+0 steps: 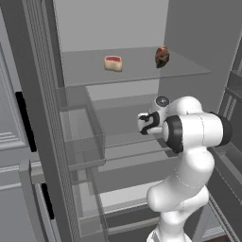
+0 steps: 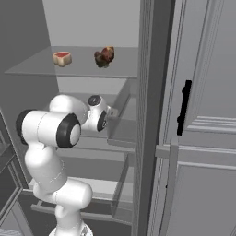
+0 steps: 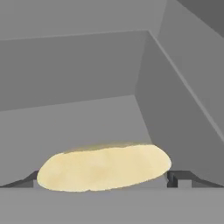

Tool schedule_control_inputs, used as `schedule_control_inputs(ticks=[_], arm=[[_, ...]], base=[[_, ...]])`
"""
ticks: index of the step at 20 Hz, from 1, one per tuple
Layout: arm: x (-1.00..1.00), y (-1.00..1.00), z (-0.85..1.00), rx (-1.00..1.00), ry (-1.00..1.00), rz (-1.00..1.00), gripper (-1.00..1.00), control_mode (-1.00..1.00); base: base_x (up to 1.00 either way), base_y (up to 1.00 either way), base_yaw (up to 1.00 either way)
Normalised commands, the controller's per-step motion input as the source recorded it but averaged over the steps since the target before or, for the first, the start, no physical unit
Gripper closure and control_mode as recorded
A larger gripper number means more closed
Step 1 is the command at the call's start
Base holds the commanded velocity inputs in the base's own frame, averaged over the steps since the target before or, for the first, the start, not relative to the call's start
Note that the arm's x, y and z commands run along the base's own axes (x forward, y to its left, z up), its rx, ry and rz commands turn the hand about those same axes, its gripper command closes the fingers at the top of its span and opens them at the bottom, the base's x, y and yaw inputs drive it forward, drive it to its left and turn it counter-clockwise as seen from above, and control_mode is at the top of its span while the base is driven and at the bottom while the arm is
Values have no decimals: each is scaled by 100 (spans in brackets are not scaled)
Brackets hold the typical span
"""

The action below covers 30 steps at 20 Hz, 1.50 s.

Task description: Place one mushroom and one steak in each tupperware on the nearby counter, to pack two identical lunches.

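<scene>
Kitchen: open fridge (image 1: 137, 75) w/ shelves, food.

My arm (image 1: 189, 156) is white with dark joint bands. Before it stands a plain grey fridge interior; its upper shelf (image 1: 137, 71) is pale translucent grey. On that shelf, a steak (image 1: 113, 63) shows a red top with cream-tan sides, and a second item (image 1: 162, 56) is mottled dark brown and reddish. Black handles (image 2: 184, 107) mark the grey panelled doors. Between my dark fingertips (image 3: 178, 178) lies a pale yellow-cream, faintly mottled oval (image 3: 104, 167).
</scene>
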Motion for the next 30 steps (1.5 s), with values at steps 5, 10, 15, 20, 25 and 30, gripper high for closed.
schedule_control_inputs(ticks=[5,10,15,20,25,30], arm=[[0,0,-53,0,7,0,100,-100],[-10,0,-36,0,-1,0,100,-100],[-54,0,-22,0,-9,0,100,-100],[-100,0,18,0,-3,3,100,-100],[-99,0,84,0,-5,7,100,-100],[-79,15,99,-1,0,3,100,-100]], base=[[0,0,0],[0,0,0],[0,0,0],[0,0,0],[0,0,0],[0,0,0]])
